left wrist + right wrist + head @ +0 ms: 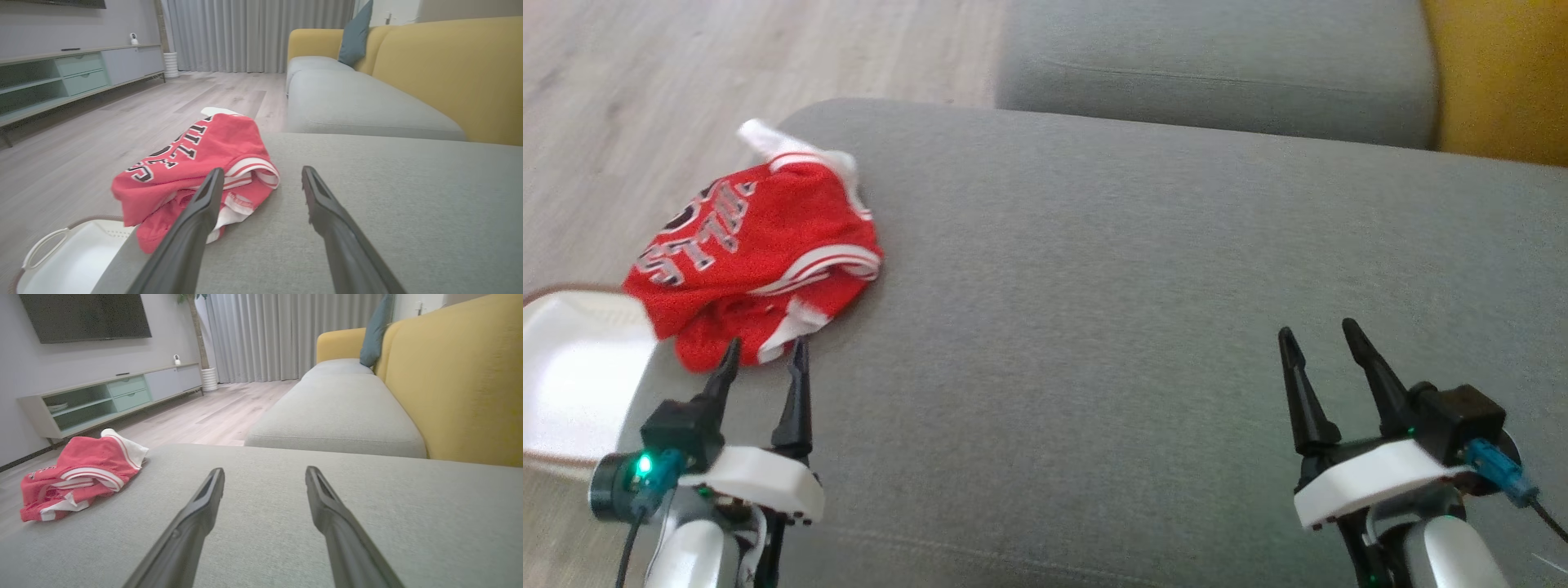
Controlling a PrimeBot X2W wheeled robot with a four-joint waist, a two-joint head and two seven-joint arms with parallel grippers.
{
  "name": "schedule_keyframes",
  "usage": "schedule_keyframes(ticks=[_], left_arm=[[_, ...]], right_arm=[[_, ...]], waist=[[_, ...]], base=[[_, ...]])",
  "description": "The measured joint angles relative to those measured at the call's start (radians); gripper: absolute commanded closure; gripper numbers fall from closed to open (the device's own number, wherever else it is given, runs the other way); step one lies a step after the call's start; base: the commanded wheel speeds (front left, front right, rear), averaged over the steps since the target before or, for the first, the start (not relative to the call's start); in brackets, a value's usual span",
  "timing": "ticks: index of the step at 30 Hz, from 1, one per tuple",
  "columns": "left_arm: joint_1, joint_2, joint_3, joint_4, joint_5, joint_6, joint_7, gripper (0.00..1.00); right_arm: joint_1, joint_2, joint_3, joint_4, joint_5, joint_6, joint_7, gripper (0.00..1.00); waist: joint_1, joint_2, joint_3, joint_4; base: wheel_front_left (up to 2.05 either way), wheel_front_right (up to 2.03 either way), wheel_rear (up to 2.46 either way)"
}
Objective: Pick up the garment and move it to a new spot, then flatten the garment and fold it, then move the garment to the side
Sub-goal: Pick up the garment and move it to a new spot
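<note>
Both my left gripper (767, 343) and right gripper (1316, 329) stand spread wide, holding nothing. The crumpled red jersey with white trim (756, 257) lies at the left edge of the grey fabric sofa cushion (1135, 286), just ahead of my left fingertips. I judge pickup comes first: reach in low and pinch a thick fold, not the loose hem hanging off the edge by the white plastic basket (572, 384). My left wrist view reveals that overhang; the head view shows my right gripper well apart.
</note>
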Motion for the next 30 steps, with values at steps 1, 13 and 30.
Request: schedule_keyframes(ticks=[1, 13, 30], left_arm=[[0.0, 0.002, 0.005, 0.0, 0.0, 0.003, 0.0, 0.0], [0.0, 0.004, 0.012, -0.002, 0.0, 0.005, 0.0, 0.0], [-0.206, 0.012, 0.006, 0.098, -0.039, -0.028, 0.115, 0.0]], right_arm=[[-0.001, 0.0, 0.005, -0.002, 0.0, 0.0, 0.002, 0.0], [-0.002, 0.0, 0.013, -0.024, 0.007, 0.0, 0.011, 0.0], [-0.055, 0.0, 0.008, -0.083, -0.018, 0.0, 0.058, 0.0]], waist=[[0.0, 0.0, 0.001, 0.013], [0.0, 0.0, 0.02, 0.097], [0.0001, 0.0, 0.155, 0.079]], base=[[0.0, 0.0, 0.0], [0.0, 0.0, 0.0], [0.0, 0.0, 0.0]])
